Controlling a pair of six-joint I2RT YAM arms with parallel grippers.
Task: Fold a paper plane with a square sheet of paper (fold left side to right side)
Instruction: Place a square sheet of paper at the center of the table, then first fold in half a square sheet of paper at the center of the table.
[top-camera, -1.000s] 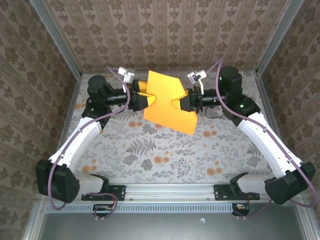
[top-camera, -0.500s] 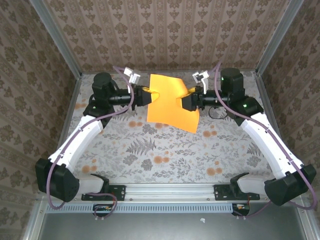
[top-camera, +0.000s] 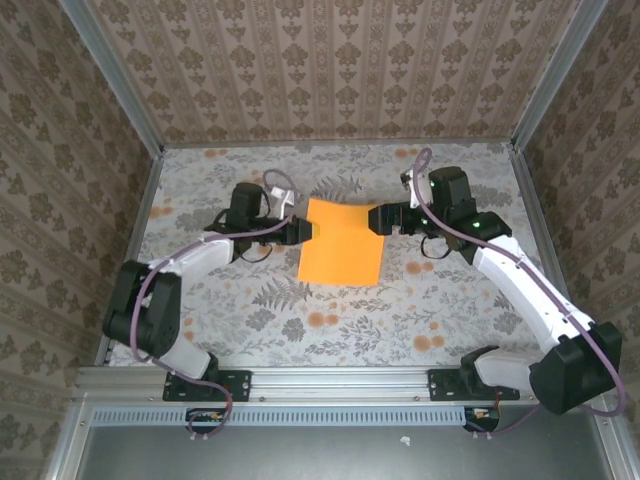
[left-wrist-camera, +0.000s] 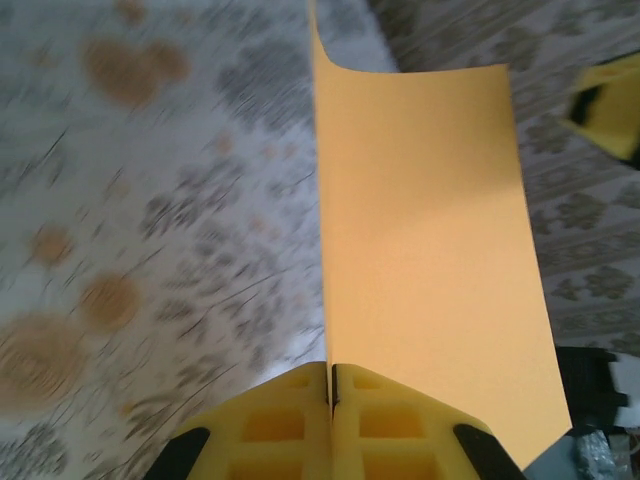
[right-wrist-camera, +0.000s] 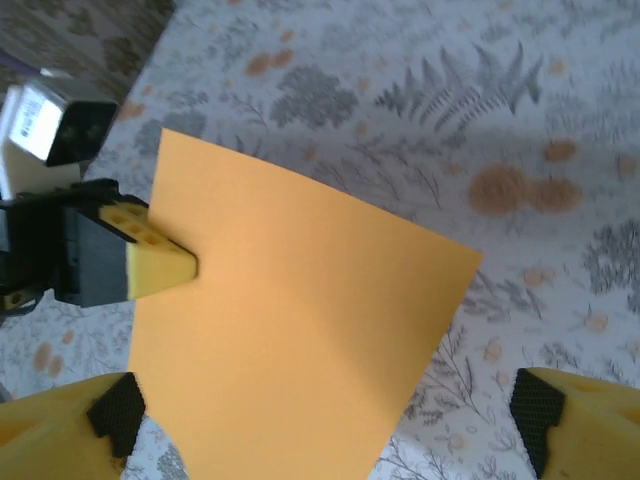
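The square sheet of paper (top-camera: 341, 243) is plain bright orange and lies low over the flowered cloth between the two arms. My left gripper (top-camera: 303, 230) is shut on the middle of its left edge. The left wrist view shows the yellow jaws (left-wrist-camera: 331, 378) pinched on the paper (left-wrist-camera: 425, 250), whose far corner curls up. My right gripper (top-camera: 379, 218) stands at the sheet's upper right edge. In the right wrist view its fingers (right-wrist-camera: 60, 425) are spread wide, with the paper (right-wrist-camera: 300, 320) lying in the gap untouched. The left gripper (right-wrist-camera: 165, 265) shows at the paper's far edge.
The grey-white cloth with small orange flower prints (top-camera: 330, 315) covers the table. Patterned walls with metal posts (top-camera: 150, 170) close in the back and sides. A metal rail (top-camera: 340, 380) with the arm bases runs along the near edge.
Both arms have come down and toward the near side, bringing the raised sheet down close to the cloth. The right gripper, which held the right edge, now stands open.
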